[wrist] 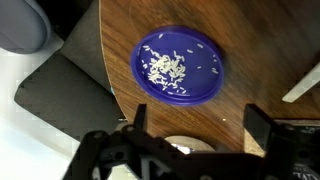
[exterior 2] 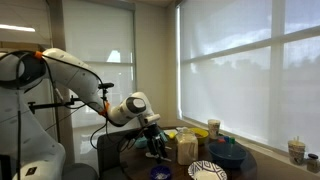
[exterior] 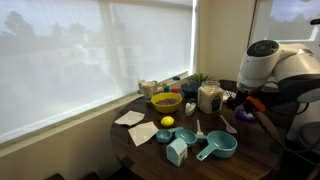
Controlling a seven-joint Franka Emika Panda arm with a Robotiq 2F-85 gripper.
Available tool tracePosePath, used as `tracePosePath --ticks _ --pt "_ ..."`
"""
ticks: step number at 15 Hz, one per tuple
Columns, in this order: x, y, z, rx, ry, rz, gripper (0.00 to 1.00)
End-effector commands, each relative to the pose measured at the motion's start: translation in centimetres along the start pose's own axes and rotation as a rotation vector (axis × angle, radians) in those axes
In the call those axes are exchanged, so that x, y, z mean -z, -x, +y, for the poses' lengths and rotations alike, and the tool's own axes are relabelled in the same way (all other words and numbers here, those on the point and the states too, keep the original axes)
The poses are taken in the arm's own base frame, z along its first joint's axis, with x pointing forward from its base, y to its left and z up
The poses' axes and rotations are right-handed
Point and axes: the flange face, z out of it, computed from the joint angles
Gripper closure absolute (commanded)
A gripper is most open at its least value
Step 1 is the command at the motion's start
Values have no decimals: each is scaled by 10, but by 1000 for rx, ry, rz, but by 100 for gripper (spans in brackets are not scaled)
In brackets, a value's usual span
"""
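- The fingers (wrist: 258,122) stand spread wide apart and hold nothing. In the wrist view they come in from 6 o'clock, with one dark tip at each side of the lower frame.
- The round dark-blue plate (wrist: 180,65) lies flat on the brown wooden tabletop (wrist: 265,30). It is at 12 o'clock from the fingers, its centre a touch toward 11 o'clock of the gap between them.
- Plate and fingers are apart. A band of bare wood shows between the plate's 6 o'clock rim and the tips, so the fingers look short of the plate, not over it.
- Being round, the plate has no long axis and offers the same rim from every side.
- A loose scatter of white grains (wrist: 165,68) sits in the plate, thickest just toward 9 o'clock of its centre.
- The tabletop's edge runs near the plate's 9 o'clock rim, and beyond it lies a dark grey surface (wrist: 60,95).
- A flat white strip (wrist: 300,85) lies at 3 o'clock of the plate, well apart from it.
- There is a single white robot arm (exterior 2: 75,70), so only one set of fingers is near the plate.
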Motion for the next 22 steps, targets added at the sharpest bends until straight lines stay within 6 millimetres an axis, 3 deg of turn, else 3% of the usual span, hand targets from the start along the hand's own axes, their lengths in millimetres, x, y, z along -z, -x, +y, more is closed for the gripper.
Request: tracePosePath --ticks 1,3,4,6,10,13,14,15,17,22 --pt "-6 2 16 -46 -52 -13 28" --pt "-11 1 18 -74 -72 -12 27" --pt "-12 2 18 -86 -81 -10 33" --pt "-15 2 17 -110 -102 -14 35" --pt "-17 3 14 -161 -143 -4 27" --pt "-17 4 11 -184 -176 1 29" --pt "-19 5 10 -185 -181 2 35" --pt "-20 6 10 -187 -185 1 53" --pt "-20 8 8 -187 -193 0 60" --pt "-20 9 8 -192 -203 0 96"
